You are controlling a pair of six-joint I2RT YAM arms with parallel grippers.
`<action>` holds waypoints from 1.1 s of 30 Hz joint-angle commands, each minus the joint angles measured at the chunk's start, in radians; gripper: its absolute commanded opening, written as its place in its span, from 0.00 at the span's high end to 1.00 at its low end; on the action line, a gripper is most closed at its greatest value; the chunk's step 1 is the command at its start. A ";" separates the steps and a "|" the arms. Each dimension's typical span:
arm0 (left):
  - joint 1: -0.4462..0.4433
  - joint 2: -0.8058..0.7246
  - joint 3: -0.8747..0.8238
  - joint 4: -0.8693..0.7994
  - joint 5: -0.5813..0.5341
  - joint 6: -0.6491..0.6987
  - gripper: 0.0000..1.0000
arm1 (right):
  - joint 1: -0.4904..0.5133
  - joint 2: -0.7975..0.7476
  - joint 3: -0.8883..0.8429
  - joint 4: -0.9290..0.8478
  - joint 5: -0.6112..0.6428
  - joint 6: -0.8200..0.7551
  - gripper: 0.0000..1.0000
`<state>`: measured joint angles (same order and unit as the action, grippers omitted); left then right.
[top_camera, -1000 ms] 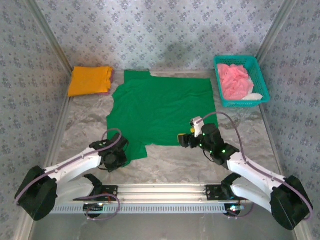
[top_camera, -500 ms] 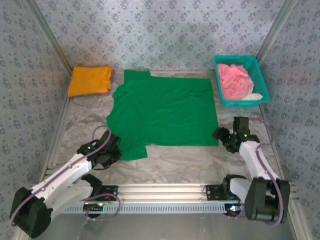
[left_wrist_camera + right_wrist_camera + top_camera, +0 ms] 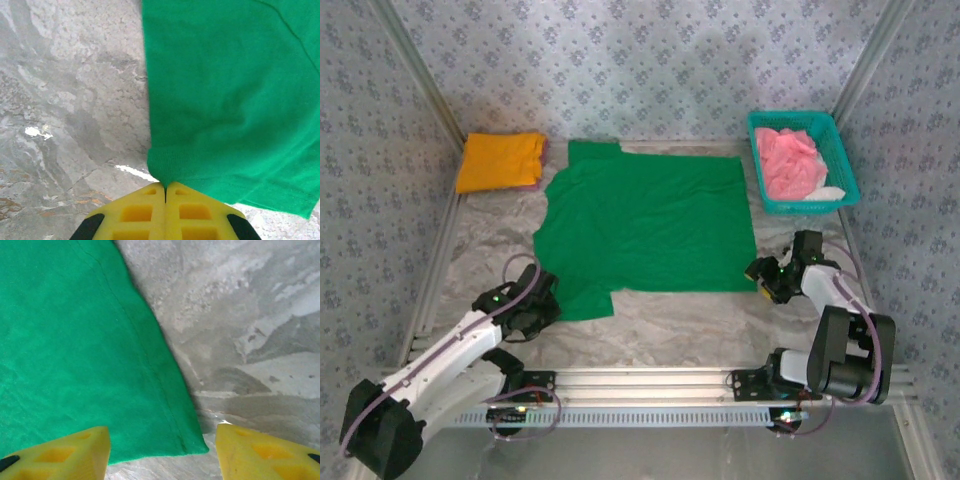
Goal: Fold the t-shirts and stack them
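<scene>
From where I stand, the green t-shirt (image 3: 645,225) lies spread flat across the middle of the grey marbled table (image 3: 485,250). Its hem runs down the 3 o'clock side, one sleeve pokes out toward 11 o'clock and the other toward 7 o'clock. The left pincer (image 3: 535,305) sits at that 7 o'clock sleeve. In the left wrist view its yellow pads (image 3: 145,212) are pressed tight together, and the corner of the green t-shirt (image 3: 230,100) is nipped in the seam between them, the cloth fanning away toward 1 o'clock with bare table (image 3: 65,100) to the left. The right pincer (image 3: 765,275) is low at the shirt's 4 o'clock corner, its arm doubled back over its base. Seen from the right wrist, the right pincer (image 3: 161,432) stands apart, one yellow fingertip (image 3: 75,447) over the green cloth (image 3: 75,340) and the other over bare table (image 3: 250,315), so the stitched hem corner lies between them. I cannot tell whether either pad touches the cloth. The orange-yellow t-shirt (image 3: 500,160) rests folded in the table's 10 o'clock corner, well apart from both arms, with a thin sliver of pink showing at its right edge. Over at 2 o'clock, the teal basket (image 3: 848,170) holds the pink t-shirt (image 3: 788,162) in a crumpled heap, with a bit of white cloth tucked at the basket's near end.
</scene>
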<state>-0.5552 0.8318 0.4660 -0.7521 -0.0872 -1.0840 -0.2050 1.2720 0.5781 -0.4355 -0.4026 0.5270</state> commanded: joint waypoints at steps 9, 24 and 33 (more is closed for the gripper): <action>0.011 -0.021 -0.010 0.013 -0.002 0.000 1.00 | 0.016 0.048 -0.036 0.053 -0.006 0.041 0.51; 0.015 -0.008 -0.019 0.037 0.003 -0.004 1.00 | 0.019 0.068 -0.063 0.121 -0.009 0.078 0.85; 0.033 -0.057 0.026 0.018 -0.047 0.039 1.00 | -0.007 0.005 -0.009 0.025 -0.014 0.044 1.00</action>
<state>-0.5327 0.7879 0.4454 -0.7147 -0.1013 -1.0798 -0.2001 1.3064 0.5304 -0.3553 -0.3920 0.5865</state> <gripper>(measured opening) 0.047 0.070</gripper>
